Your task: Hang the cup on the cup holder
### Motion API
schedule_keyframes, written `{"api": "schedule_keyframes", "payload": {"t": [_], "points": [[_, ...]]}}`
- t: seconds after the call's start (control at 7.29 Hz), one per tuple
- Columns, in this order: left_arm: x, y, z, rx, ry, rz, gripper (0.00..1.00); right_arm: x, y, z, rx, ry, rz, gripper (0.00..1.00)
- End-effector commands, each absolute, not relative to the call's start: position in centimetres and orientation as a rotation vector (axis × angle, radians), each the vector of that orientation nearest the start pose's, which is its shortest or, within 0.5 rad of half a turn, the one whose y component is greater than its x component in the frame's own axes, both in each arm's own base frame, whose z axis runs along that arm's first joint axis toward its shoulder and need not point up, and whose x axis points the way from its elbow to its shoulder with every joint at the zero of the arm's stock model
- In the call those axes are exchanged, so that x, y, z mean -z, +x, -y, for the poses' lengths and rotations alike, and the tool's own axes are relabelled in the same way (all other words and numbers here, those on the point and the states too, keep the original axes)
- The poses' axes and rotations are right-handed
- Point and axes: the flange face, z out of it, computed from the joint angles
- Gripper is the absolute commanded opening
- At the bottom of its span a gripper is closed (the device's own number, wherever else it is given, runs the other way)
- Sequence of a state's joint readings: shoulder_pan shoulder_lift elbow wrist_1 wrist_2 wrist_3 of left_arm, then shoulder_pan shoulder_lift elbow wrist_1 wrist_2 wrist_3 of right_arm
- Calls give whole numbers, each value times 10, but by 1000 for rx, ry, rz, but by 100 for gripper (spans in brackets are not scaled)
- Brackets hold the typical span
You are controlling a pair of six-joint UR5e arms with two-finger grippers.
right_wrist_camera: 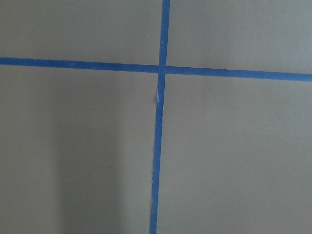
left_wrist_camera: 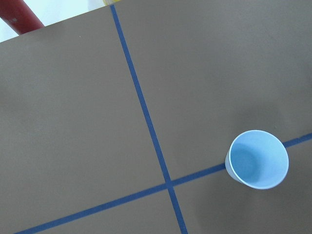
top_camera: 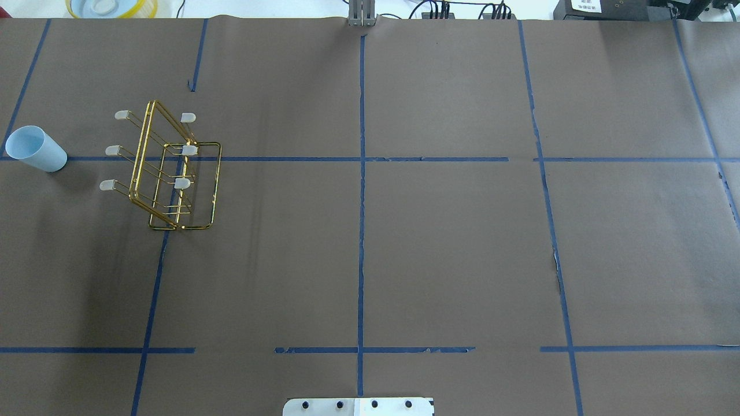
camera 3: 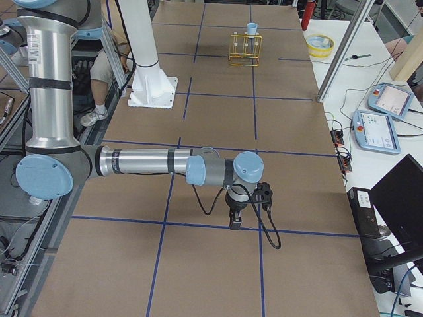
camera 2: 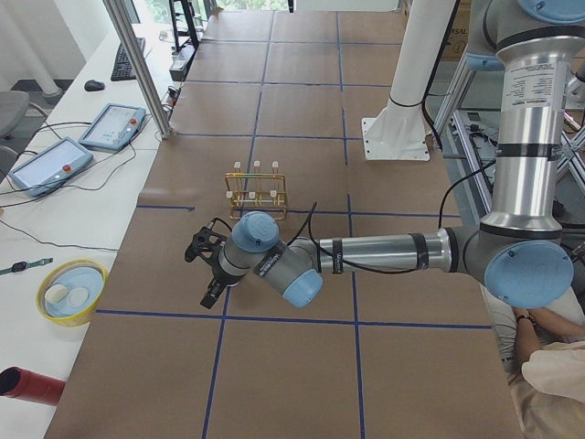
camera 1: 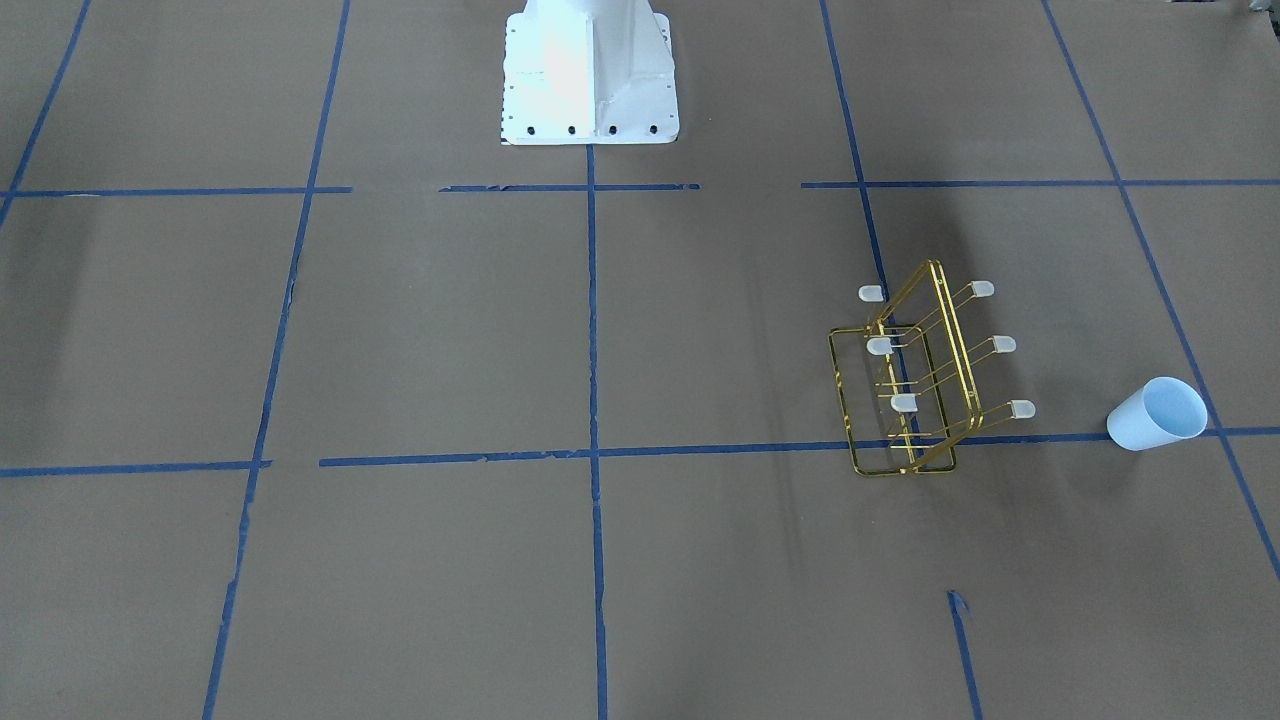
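The cup (top_camera: 36, 149) is a pale blue tumbler standing upright, mouth up, on the table by a blue tape line. It also shows in the front view (camera 1: 1158, 413) and in the left wrist view (left_wrist_camera: 257, 159), low and to the right. The gold wire cup holder (top_camera: 167, 173) stands beside it with all its capped prongs bare; it also shows in the front view (camera 1: 915, 380). My left gripper (camera 2: 203, 274) shows only in the left side view, above the table near the cup; it is open. My right gripper (camera 3: 236, 221) shows only in the right side view, far from both; it is open too.
A yellow bowl (camera 2: 71, 293) and a red cylinder (camera 2: 32, 384) sit on the white side table beyond the table's edge near the cup. Control tablets (camera 2: 114, 126) lie further along it. The robot's white base (camera 1: 590, 80) stands at mid-table.
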State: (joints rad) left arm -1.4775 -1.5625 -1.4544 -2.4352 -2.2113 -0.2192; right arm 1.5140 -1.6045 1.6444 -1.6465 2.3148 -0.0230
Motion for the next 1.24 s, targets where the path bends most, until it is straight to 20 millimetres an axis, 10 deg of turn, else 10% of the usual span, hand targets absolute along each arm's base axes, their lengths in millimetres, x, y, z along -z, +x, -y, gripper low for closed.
{"api": "schedule_keyframes", "payload": {"t": [0.0, 0.69, 1.1], "points": [[-626, -9, 522, -118, 690, -679, 100, -648, 39, 478, 63, -46, 743, 100], [-614, 60, 503, -14, 909, -764, 100, -648, 39, 478, 63, -45, 743, 100], [-639, 127, 426, 108, 956, -905, 100, -648, 39, 478, 63, -46, 743, 100]]}}
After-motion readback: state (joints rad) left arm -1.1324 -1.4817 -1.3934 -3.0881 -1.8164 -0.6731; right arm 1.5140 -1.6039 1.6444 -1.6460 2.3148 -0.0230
